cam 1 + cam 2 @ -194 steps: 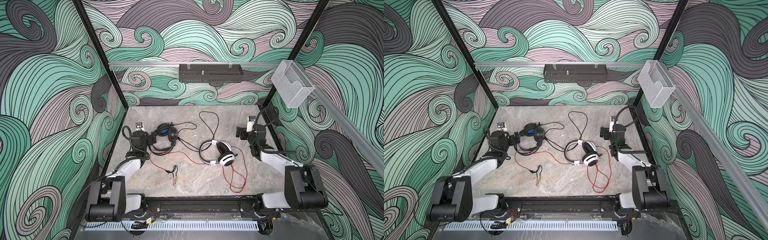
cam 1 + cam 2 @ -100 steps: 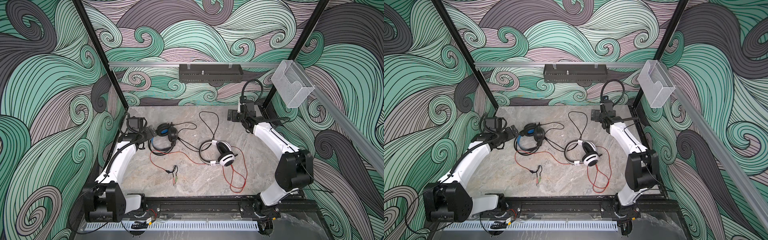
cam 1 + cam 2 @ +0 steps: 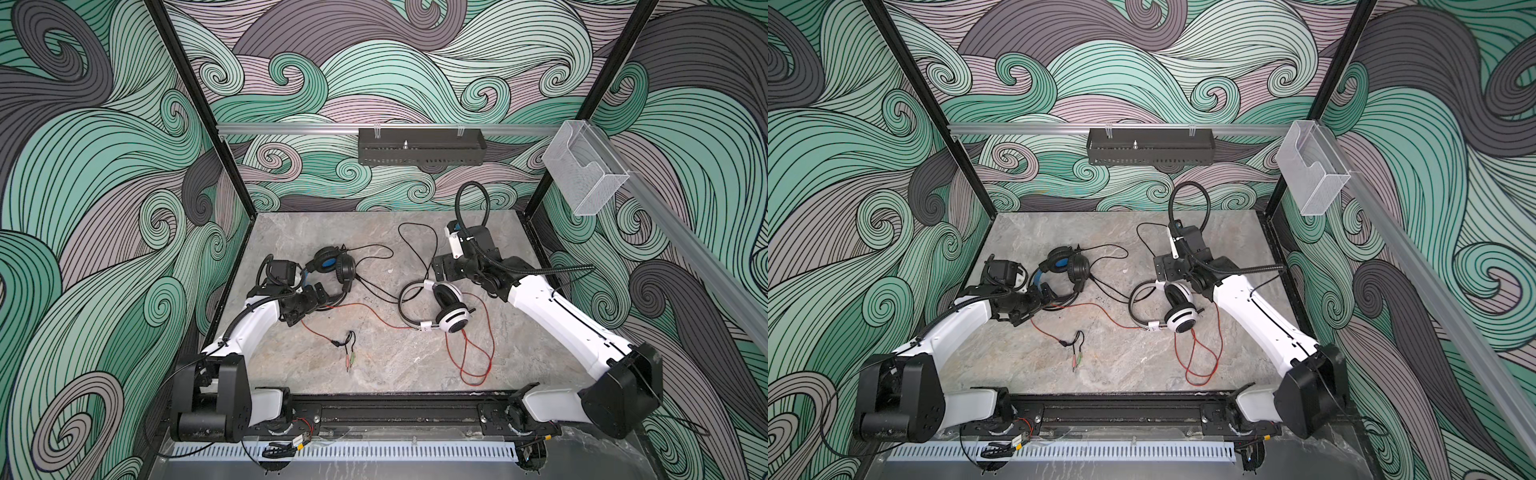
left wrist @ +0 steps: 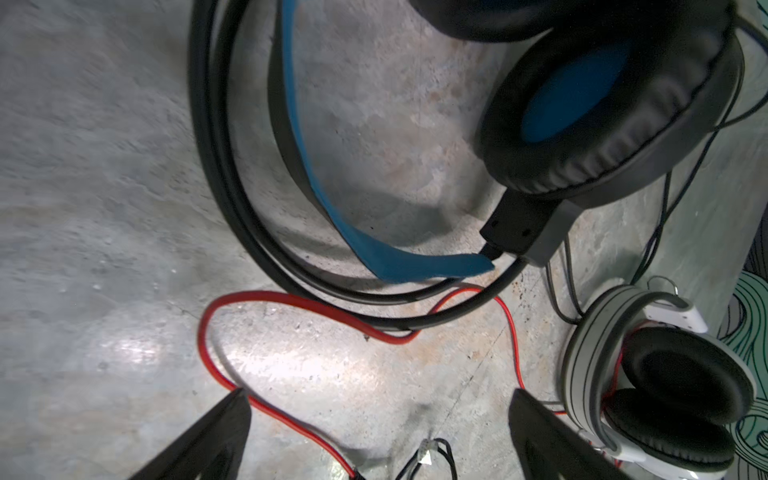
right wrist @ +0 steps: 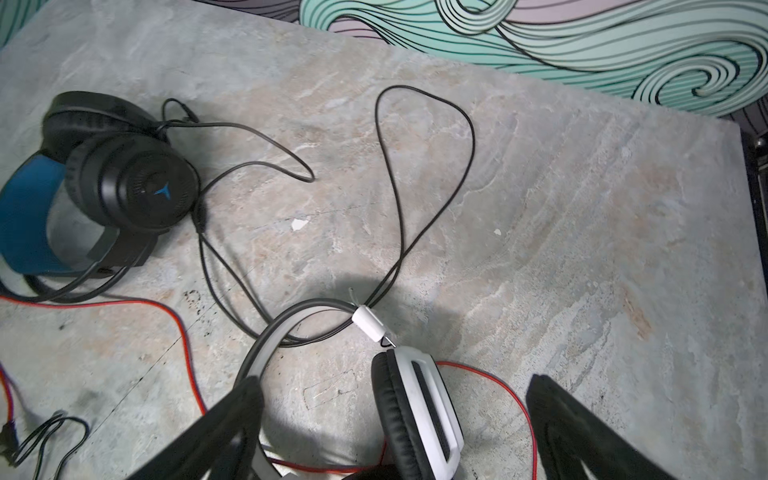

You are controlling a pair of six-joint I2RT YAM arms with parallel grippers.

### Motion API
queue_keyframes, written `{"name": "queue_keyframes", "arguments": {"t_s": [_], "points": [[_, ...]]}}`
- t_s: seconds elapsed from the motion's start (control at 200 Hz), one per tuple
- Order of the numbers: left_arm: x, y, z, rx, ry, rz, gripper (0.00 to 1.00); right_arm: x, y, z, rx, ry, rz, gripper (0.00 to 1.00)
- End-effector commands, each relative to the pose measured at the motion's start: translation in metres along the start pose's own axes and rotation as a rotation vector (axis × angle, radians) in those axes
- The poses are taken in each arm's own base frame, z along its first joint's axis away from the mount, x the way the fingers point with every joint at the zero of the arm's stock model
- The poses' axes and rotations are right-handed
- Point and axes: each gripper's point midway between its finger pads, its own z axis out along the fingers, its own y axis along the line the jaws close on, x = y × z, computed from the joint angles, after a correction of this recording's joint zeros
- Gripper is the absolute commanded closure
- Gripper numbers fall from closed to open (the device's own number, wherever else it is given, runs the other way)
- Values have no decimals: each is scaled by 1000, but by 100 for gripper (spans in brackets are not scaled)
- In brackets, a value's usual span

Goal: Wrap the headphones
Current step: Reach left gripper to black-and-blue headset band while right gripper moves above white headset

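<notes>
The black headphones [image 3: 332, 266] [image 3: 1065, 266], with blue headband lining, lie at the left of the table. Their black cable [image 3: 415, 249] loops back and to the right. The white headphones [image 3: 451, 309] [image 3: 1179, 309] [image 4: 665, 374] lie right of centre, and their red cable [image 3: 469, 353] runs forward and leftward. My left gripper [image 3: 323, 293] [image 4: 380, 405] is open, low beside the black headband [image 4: 232, 187], with the red cable [image 4: 291, 303] crossing the bare table between its fingers. My right gripper [image 3: 441, 270] [image 5: 395, 388] is open high above the table near the white headphones.
Jack plugs [image 3: 349, 353] on thin leads lie near the table's front middle. A black tray [image 3: 419, 145] hangs on the back rail and a white wire-mesh box [image 3: 582, 170] on the right rail. Patterned walls close in three sides.
Both arms have unfolded from their tucked poses and reached in. The left gripper came down at the black headband; the right swung in towards the white headset. Both stayed open.
</notes>
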Motion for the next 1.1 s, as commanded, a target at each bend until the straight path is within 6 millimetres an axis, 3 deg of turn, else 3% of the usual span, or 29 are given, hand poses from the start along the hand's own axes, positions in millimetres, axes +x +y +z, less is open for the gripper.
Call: {"name": "queue_keyframes", "arguments": {"t_s": [0.0,0.31,0.445,0.536,0.651,0.841,0.961,1.096], "points": [[8,-18,6,51,3,23,1,-6,8,-7,2,1,-88,1],[65,-27,34,-14,117,115,1,-27,3,-21,33,-36,-99,1],[70,-23,12,-118,91,176,5,-17,5,-17,19,-2,-95,1],[70,-6,-5,-197,49,130,10,-8,10,-14,-4,31,-88,1],[49,11,-17,-270,-72,129,11,0,12,-13,-6,53,-98,1],[3,41,-28,-309,-161,-8,11,-11,17,-23,-14,17,-127,1],[-28,37,-22,-282,-241,32,8,-11,18,-25,-17,13,-129,1],[-53,17,2,-209,-206,154,3,-14,17,-29,-13,4,-132,1]]}}
